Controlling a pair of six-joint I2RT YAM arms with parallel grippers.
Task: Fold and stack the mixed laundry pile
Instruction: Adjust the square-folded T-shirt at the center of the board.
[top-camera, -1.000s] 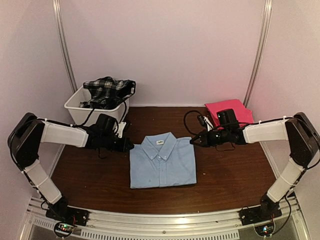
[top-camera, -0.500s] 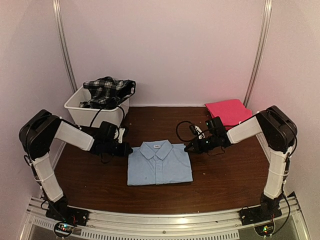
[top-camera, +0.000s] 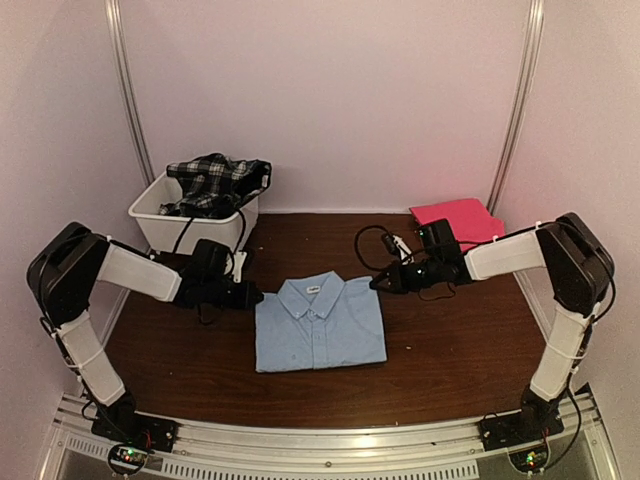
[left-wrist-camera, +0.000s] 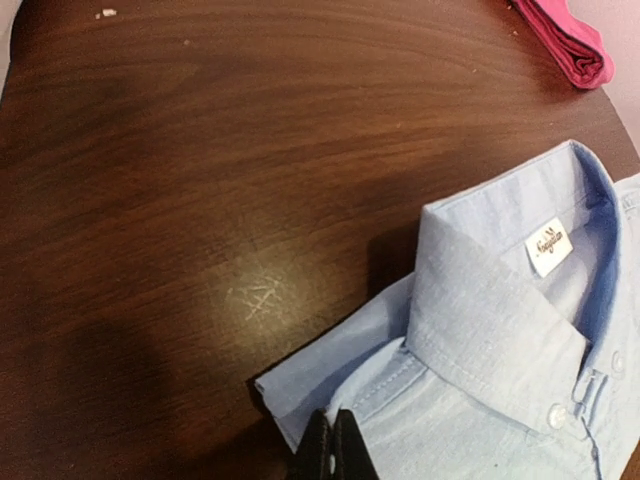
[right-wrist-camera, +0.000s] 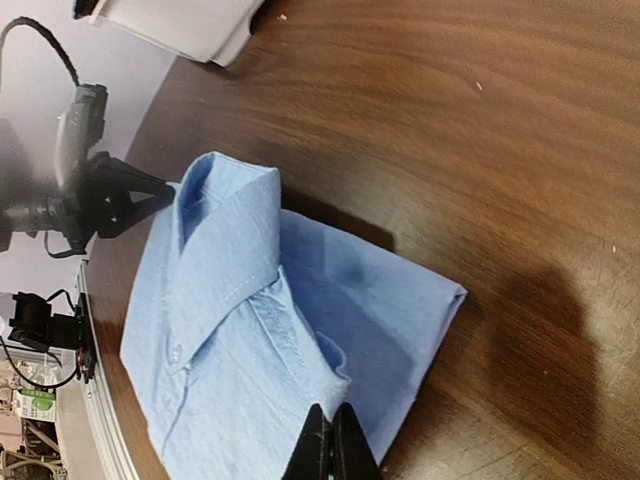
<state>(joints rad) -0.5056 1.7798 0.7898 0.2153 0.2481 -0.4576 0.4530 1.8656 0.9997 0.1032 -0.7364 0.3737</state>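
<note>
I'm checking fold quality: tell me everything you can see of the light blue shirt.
The shirt is light blue, a woven, cotton-like fabric, with a collar, small pale buttons and a white label inside the neck. It lies front up, folded into a neat rectangle, on the middle of the dark wooden table, collar at the far end, which is held up a little off the table. The left gripper and right gripper, both shut, appear to pinch its two shoulder corners.
</note>
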